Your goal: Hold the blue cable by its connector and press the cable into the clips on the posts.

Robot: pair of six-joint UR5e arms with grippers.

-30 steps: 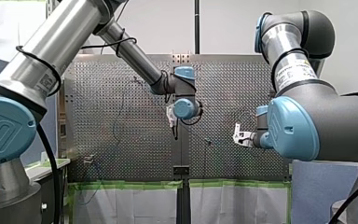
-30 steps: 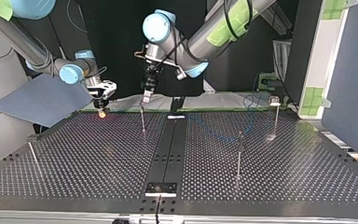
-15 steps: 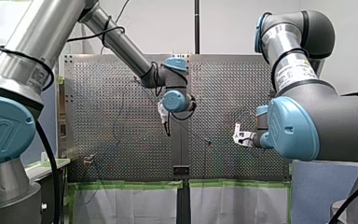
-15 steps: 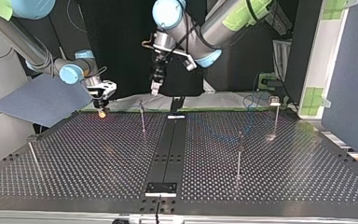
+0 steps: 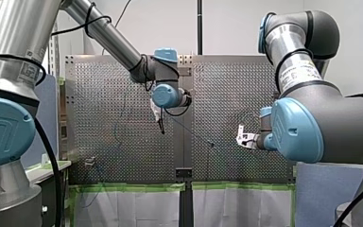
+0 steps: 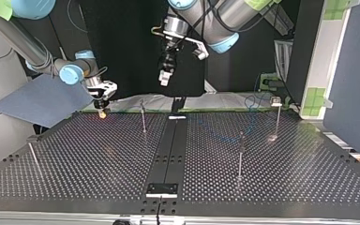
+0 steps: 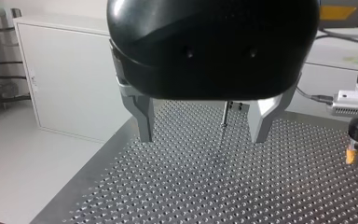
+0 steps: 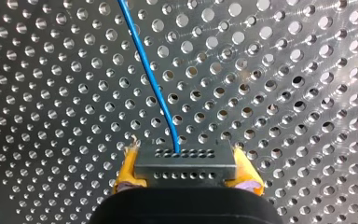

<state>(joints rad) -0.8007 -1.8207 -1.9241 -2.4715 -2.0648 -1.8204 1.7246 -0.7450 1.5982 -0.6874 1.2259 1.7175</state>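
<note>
The blue cable (image 8: pixel 151 79) runs over the perforated table from a black connector (image 8: pixel 186 161). My right gripper (image 8: pixel 186 175) is shut on that connector with its yellow pads (image 8: pixel 127 170). In the top view my right gripper (image 6: pixel 102 108) sits low over the table's far left corner. My left gripper (image 7: pixel 201 137) is open with nothing between its metal fingers (image 7: pixel 144 116), and a thin post (image 7: pixel 224 114) stands ahead of it. It hangs high above the far edge (image 6: pixel 165 77), up and away from the post (image 6: pixel 143 119). In the front view my left gripper (image 5: pixel 159 120) is left of centre.
More thin posts stand on the table (image 6: pixel 240 154), (image 6: pixel 276 117), (image 6: pixel 32 152). A dark strip (image 6: pixel 168 154) runs down the table's middle. My right gripper (image 7: pixel 356 140) shows beside my left one in the left wrist view. A white cabinet (image 7: pixel 70 79) stands past the table's edge.
My left arm has risen off the post near the far edge and moved toward the top view's right, its gripper staying open. My right arm has not moved.
</note>
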